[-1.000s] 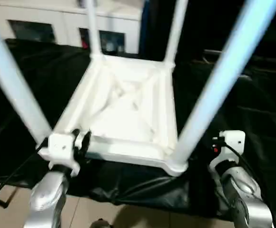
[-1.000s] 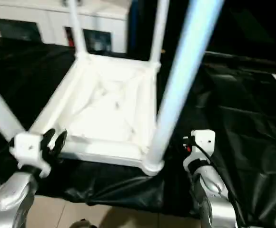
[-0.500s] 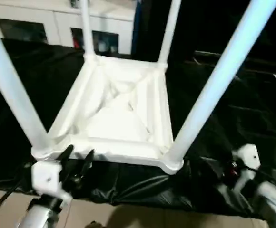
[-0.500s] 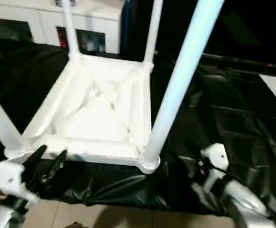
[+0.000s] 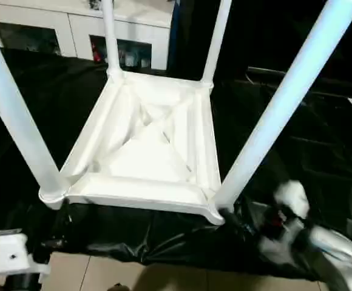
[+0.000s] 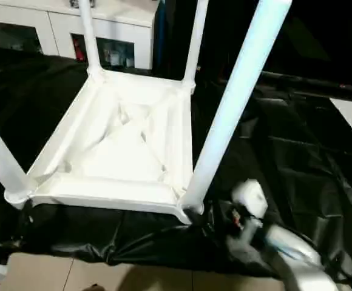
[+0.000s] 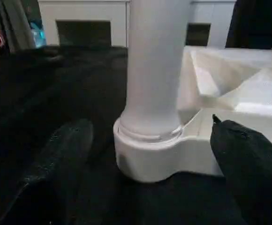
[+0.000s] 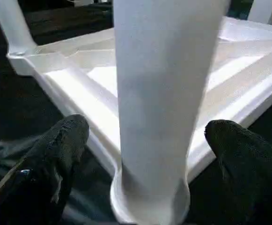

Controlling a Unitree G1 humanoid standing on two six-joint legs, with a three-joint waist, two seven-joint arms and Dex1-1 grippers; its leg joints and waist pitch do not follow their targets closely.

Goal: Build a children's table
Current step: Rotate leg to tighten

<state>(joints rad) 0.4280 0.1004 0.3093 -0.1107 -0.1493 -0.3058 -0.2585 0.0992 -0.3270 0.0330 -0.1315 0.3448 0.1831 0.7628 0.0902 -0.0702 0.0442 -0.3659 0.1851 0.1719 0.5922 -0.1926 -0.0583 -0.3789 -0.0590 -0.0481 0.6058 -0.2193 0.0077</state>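
The children's table (image 5: 152,151) lies upside down on black cloth, its ribbed underside facing up. All four white tube legs stand in the corner sockets: near left leg (image 5: 15,115), near right leg (image 5: 279,109) and two far legs (image 5: 109,36). My left gripper (image 7: 147,124) is open wide just in front of the near left socket (image 7: 147,154), touching nothing. Its white wrist block (image 5: 6,254) hangs low over the cloth's front edge. My right gripper (image 8: 147,124) is open too, with the near right leg (image 8: 159,93) standing between its spread fingers (image 8: 65,140), apart from both.
A white cabinet with glass doors (image 5: 73,30) stands behind the table. Black cloth (image 5: 321,151) covers the work surface and hangs over its near edge. Beige tiled floor (image 5: 133,276) shows below that edge.
My left gripper has let go of the near left corner, opened wide and drawn back. My right arm has swung in toward the near right leg.
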